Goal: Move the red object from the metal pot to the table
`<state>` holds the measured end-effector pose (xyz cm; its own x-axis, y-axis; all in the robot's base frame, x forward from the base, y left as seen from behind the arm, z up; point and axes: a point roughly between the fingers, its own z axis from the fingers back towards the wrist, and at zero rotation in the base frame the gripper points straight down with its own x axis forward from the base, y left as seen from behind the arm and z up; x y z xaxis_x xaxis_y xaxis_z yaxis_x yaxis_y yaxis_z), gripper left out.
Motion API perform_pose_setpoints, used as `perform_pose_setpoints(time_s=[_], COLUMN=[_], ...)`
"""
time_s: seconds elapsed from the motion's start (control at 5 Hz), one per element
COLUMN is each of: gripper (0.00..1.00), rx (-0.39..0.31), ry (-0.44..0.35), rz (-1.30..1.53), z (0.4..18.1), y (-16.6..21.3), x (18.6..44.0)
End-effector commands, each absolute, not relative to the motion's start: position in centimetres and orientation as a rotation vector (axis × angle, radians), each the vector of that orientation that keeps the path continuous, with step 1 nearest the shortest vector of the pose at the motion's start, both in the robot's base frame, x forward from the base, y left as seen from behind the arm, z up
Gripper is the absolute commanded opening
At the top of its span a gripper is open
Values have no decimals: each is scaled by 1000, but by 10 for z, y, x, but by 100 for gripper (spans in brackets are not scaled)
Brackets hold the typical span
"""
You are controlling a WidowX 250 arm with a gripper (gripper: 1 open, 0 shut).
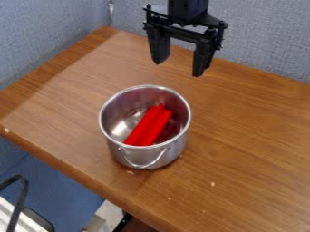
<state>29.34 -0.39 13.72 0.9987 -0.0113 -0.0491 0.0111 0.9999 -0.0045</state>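
A shiny round metal pot point(126, 145) stands on the brown wooden table point(242, 154), near its front edge. Inside the pot a long flat red object point(150, 126) leans from the bottom up toward the far right rim. My gripper point(180, 56) hangs above and behind the pot, pointing down, its two black fingers spread wide with nothing between them. It is clear of the pot and touches nothing.
The table's left corner and front edge drop off to a blue carpeted floor point(31, 195). A blue-grey wall point(72, 23) stands behind the table. A thin wire handle point(143, 163) hangs down the pot's front side.
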Motion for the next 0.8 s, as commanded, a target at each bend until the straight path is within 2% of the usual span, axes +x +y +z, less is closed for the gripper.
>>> perform_pose_setpoints(time_s=[0.0,0.2,0.4,0.6], gripper=[100,100,100,100], rx=[-4,25,36,43], ry=[68,109,78,61], rz=[8,-66,-112,-91], z=[124,106,97,95], y=[7,1,-1,-6], x=[295,269,258,255])
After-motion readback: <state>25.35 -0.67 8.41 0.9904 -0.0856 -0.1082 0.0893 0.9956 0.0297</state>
